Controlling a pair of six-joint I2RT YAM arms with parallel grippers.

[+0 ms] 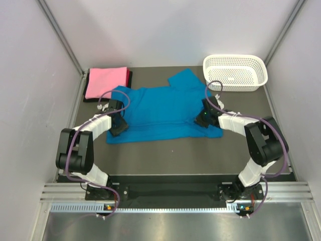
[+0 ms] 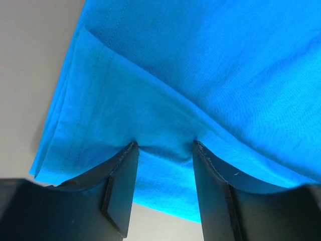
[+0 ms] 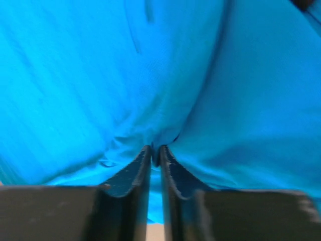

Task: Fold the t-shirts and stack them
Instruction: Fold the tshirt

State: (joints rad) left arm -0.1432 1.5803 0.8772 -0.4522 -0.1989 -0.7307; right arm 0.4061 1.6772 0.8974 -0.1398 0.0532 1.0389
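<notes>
A blue t-shirt (image 1: 160,108) lies spread across the middle of the table, one sleeve pointing to the back right. My left gripper (image 1: 119,126) is at its left front part. In the left wrist view the left gripper (image 2: 164,146) is open, with a shallow ridge of the blue t-shirt (image 2: 210,60) between the fingertips near the hem. My right gripper (image 1: 203,119) is at the shirt's right front part. In the right wrist view the right gripper (image 3: 155,150) is shut on a pinched fold of the blue t-shirt (image 3: 100,75).
A folded pink shirt (image 1: 105,82) lies on a dark one at the back left. A white plastic basket (image 1: 234,72) stands at the back right. Grey walls close in both sides of the table.
</notes>
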